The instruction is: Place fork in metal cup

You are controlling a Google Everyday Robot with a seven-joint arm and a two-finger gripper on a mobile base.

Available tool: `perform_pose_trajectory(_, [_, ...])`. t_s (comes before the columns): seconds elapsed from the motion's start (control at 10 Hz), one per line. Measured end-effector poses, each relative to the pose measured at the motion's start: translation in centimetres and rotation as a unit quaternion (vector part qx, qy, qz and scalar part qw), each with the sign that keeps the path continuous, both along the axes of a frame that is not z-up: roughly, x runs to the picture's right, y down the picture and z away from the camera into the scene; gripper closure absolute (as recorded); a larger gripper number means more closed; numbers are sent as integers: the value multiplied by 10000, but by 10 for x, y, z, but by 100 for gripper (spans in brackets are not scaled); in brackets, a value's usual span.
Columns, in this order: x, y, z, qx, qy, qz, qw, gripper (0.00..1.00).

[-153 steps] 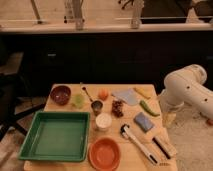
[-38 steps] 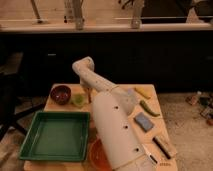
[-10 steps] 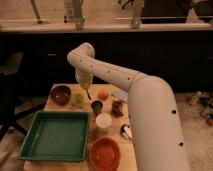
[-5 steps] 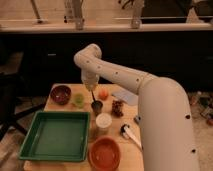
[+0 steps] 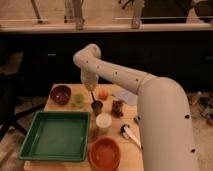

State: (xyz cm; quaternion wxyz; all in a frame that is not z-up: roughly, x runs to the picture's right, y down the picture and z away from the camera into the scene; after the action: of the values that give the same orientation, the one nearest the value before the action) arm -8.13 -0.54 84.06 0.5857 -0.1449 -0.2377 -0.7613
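Observation:
My gripper [image 5: 90, 87] hangs down from the arm at the back of the table, just above and slightly left of the metal cup [image 5: 96, 106]. It is shut on the fork [image 5: 92, 96], a thin dark utensil that slants down from the fingers. The fork's lower end is at the cup's rim. The metal cup is small, dark and shiny. It stands between the pale green cup [image 5: 79, 100] and a brown item [image 5: 118, 107], behind the white cup [image 5: 103, 121].
A green tray [image 5: 55, 136] fills the front left, with an orange bowl [image 5: 104, 152] to its right. A dark red bowl [image 5: 61, 94] and an orange fruit [image 5: 103, 94] sit at the back. A white-handled tool [image 5: 131, 135] lies on the right. My arm covers the table's right side.
The gripper with the fork has moved right from above the green cup and come down over the metal cup.

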Motion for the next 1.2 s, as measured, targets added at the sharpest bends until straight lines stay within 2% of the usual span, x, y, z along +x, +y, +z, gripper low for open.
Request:
perform_pose_trajectory(0.2, [2, 3, 2, -45, 21, -2, 10000, 100])
perform_pose_trajectory(0.6, [4, 35, -1, -251, 60, 2, 9997, 100])
perform_pose_trajectory(0.8, [1, 46, -10, -308, 24, -14, 9995, 100])
perform_pose_trajectory(1.2, [13, 64, -21, -302, 59, 89, 9995, 100])
